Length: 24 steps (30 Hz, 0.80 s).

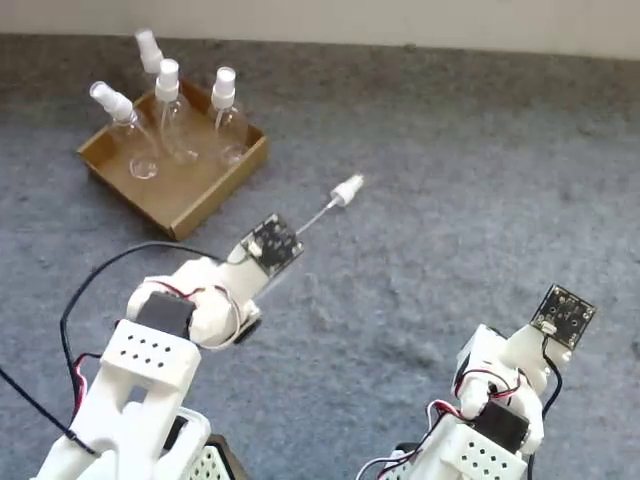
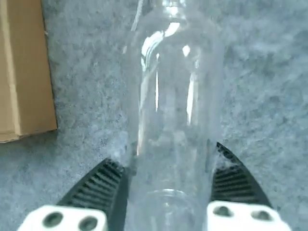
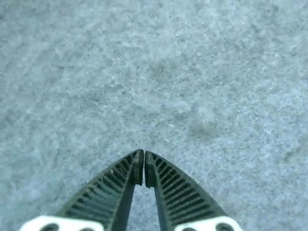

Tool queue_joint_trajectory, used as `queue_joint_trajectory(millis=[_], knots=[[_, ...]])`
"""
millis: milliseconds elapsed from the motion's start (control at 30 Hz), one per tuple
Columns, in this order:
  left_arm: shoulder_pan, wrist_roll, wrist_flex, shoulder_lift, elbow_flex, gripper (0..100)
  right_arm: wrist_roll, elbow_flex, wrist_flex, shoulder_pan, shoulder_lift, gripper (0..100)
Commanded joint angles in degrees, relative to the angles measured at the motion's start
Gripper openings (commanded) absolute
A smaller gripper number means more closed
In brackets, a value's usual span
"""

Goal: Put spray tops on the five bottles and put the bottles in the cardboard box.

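The fifth bottle (image 2: pixel 171 110), clear plastic and without its cap, is clamped between the ribbed black jaws of my left hand (image 2: pixel 168 163), gripped low on its body with its neck pointing away from the arm. In the high view this arm (image 1: pixel 160 340) sits at the near left of the table, angled toward the far right.

Just past the bottle's neck lies a white spray top (image 1: pixel 348 189) with its thin dip tube trailing back toward the bottle. I cannot tell whether the end of the tube is inside the neck.

The cardboard box (image 1: pixel 220 195), shallow and brown, sits at the far left of the table, just left of the held bottle. Four clear bottles (image 1: pixel 178 120) stand in it, each with a white spray top on. One at the left leans outward.

My right hand (image 3: pixel 144 168) is at the near right, well apart from the box and the bottle. Its jaws are pressed together with nothing between them, over the grey, fuzzy table (image 1: pixel 450 180).
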Motion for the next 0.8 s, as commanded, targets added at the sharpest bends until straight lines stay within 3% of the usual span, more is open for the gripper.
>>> queue_joint_trajectory(millis=[0, 333, 567, 767], knots=[[-2.0, -3.5, -1.6, 2.6, 2.7, 5, -0.4, 8.3, 0.3, -0.5, -0.7, 0.5], [-2.1, -4.8, -3.6, 15.3, 2.8, 6, -0.4, 8.3, 0.3, -0.5, -0.7, 0.5], [-2.1, -4.7, -4.5, 19.6, 2.8, 28, -0.4, 8.3, 0.3, -0.2, -0.7, 0.5], [-2.1, -4.7, -4.5, 19.6, 1.0, 34, -0.4, 8.3, -0.2, -0.6, -0.7, 0.5]])
